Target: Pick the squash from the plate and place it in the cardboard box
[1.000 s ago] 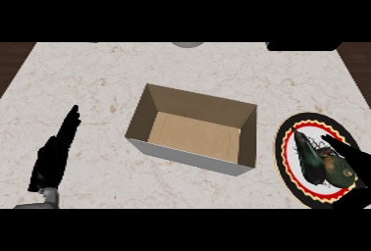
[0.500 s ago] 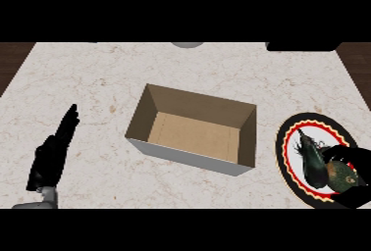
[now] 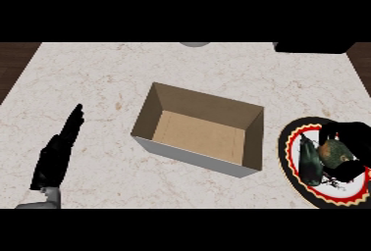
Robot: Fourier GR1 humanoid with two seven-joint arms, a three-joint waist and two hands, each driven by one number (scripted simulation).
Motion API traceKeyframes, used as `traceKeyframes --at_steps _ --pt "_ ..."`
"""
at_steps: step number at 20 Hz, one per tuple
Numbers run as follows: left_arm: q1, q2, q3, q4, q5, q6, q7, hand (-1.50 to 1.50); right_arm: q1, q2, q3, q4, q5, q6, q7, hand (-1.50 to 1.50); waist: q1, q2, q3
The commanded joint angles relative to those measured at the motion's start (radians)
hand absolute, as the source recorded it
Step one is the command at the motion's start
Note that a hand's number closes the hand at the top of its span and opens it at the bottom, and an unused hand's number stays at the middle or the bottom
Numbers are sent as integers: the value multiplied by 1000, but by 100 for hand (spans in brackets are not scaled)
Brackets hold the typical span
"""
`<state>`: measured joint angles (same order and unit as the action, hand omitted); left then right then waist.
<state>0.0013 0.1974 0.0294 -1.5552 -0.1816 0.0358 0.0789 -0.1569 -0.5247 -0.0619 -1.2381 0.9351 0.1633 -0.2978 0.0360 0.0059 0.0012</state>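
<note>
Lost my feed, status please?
Right hand curled round squash on plate. Left hand open, resting. Cardboard box open, nothing blocking.

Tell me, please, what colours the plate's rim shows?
In the head view, the plate has a black outer edge with a red band inside it.
</note>
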Motion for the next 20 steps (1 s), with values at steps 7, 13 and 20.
traceKeyframes --at_steps 7,13,20 --pt "-61 -30 -17 34 -22 18 32 0 -428 -18 94 334 86 -92 -325 150 4 5 0" --pt "13 -4 24 -36 -7 8 28 0 -457 -13 20 382 -12 -43 -459 150 -26 -6 -1" --pt "-4 2 30 -11 0 -4 31 0 -556 59 -56 304 -278 261 -562 150 -34 -8 -2"
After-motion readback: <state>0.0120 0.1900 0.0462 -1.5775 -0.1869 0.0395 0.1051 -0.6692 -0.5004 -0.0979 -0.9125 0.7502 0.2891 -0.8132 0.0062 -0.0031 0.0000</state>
